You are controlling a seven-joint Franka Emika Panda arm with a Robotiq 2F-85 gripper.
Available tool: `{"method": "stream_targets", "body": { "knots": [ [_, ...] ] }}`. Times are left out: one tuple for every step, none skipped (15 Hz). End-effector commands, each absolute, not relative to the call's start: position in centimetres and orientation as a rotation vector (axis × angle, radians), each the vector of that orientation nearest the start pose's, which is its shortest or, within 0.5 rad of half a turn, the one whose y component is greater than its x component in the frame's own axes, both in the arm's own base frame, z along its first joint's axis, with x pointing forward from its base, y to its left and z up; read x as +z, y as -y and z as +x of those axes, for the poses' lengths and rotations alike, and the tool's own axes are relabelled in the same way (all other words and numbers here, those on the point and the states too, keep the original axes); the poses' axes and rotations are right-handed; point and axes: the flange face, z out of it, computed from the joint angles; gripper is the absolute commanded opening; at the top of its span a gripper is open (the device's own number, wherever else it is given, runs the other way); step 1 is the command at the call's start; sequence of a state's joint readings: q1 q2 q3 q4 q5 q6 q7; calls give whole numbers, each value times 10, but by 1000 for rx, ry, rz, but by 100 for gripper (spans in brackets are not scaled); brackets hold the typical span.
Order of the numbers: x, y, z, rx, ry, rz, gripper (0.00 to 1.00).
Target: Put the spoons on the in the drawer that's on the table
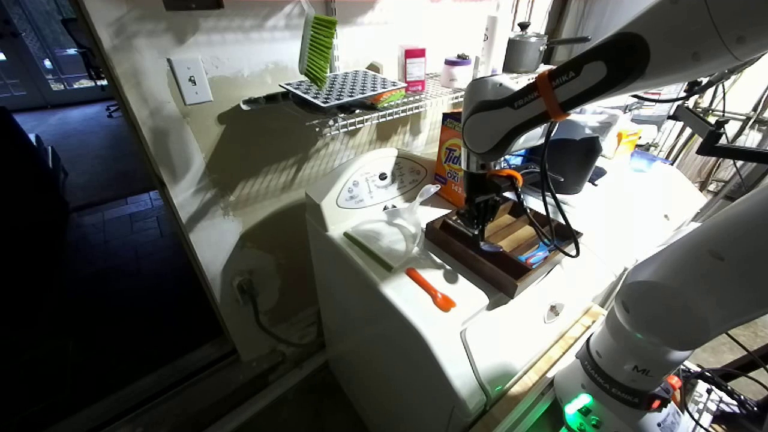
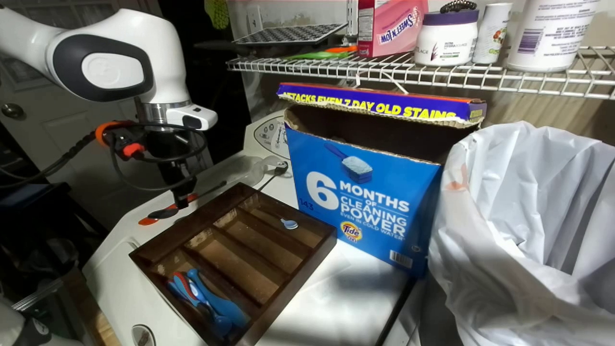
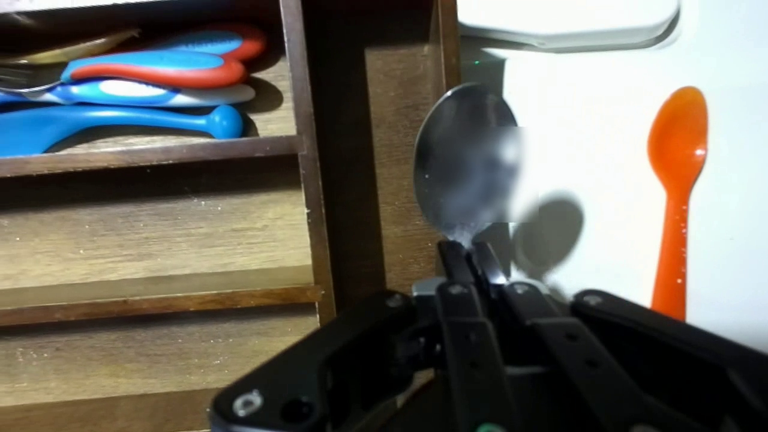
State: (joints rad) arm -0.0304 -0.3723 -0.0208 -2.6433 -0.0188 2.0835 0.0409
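My gripper (image 3: pixel 465 249) is shut on a metal spoon (image 3: pixel 468 162). It holds the spoon above the outer wall of the brown drawer (image 3: pixel 447 48), the bowl reaching partly over the table. The spoon's handle sticks out past the fingers. In the exterior views, the gripper (image 1: pixel 480 235) (image 2: pixel 181 201) is over the edge of the drawer (image 1: pixel 471 264) (image 2: pixel 192 217). An orange spoon (image 1: pixel 431 290) lies on the white table (image 1: pixel 390 324) beside the drawer; it also shows in the wrist view (image 3: pixel 678 198). Blue and red utensils (image 3: pixel 156 69) lie in an end compartment. A small light-blue spoon (image 2: pixel 289 224) lies in another.
A Tide box (image 1: pixel 450 159) (image 2: pixel 360 202) stands close behind the drawer. A clear dustpan (image 1: pixel 393 231) lies near the control panel. A black bin (image 1: pixel 564 162) with a white liner (image 2: pixel 509 230) stands past the box. A wire shelf (image 2: pixel 408 74) hangs above.
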Motion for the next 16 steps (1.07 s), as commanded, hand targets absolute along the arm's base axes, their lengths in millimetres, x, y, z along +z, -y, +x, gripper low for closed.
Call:
{"method": "stream_targets", "body": {
  "knots": [
    [346, 34, 366, 346, -87, -3131, 2],
    [344, 36, 365, 353, -72, -3118, 2],
    [340, 37, 365, 363, -59, -3108, 2],
    [337, 38, 364, 374, -43, -3098, 2],
    [333, 41, 364, 385, -32, -3093, 2],
    [330, 42, 363, 392, -11, -3087, 2],
    [327, 44, 364, 407, -6, -3088, 2],
    [324, 45, 364, 420, 5, -3086, 2],
    [322, 47, 363, 435, 11, -3082, 2],
    [321, 49, 363, 448, 5, -3081, 2],
    [320, 50, 363, 456, 7, -3077, 2],
    [317, 50, 364, 463, 10, -3071, 2],
    [315, 51, 364, 473, 11, -3068, 2],
    [313, 52, 365, 478, 12, -3063, 2],
    [311, 54, 366, 478, 6, -3061, 2],
    [310, 54, 368, 478, 2, -3058, 2]
  ]
}}
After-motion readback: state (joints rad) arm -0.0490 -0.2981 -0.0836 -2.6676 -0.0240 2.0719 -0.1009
